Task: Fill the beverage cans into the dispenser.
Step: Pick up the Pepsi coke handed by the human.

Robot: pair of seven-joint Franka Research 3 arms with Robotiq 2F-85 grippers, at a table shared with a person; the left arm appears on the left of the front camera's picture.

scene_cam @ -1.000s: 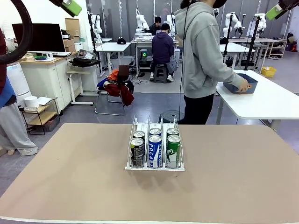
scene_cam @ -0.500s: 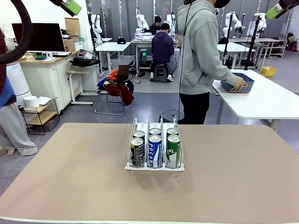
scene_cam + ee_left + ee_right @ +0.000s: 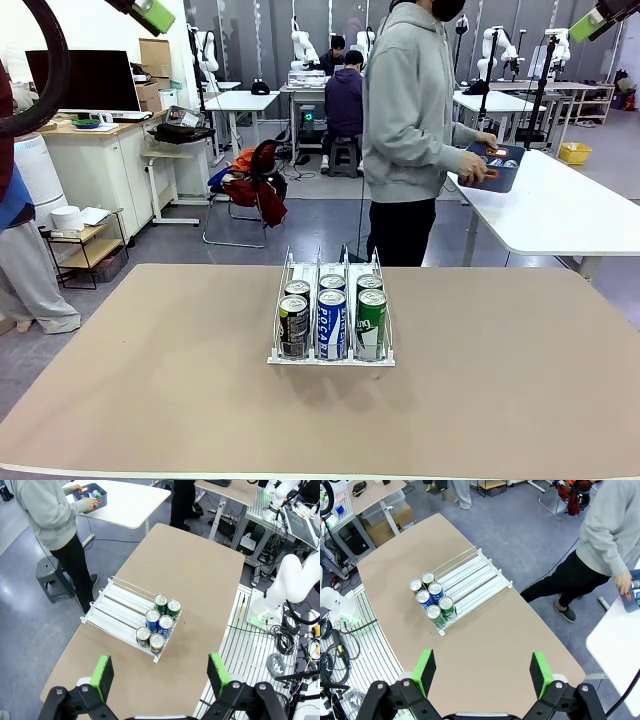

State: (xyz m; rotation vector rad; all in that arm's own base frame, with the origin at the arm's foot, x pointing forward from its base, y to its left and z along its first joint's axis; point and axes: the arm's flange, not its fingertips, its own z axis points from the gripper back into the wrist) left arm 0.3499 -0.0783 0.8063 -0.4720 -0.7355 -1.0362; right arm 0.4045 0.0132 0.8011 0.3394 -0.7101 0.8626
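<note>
While 6 beverage cans [image 3: 331, 318] stand 2 deep in the front end of the dispenser [image 3: 118, 608], the left gripper [image 3: 160, 673] and right gripper [image 3: 482, 672] hang high above it, jaws spread wide, holding nothing.

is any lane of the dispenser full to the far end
No, each lane of the dispenser holds two cans at one end, the rest bare.
</note>
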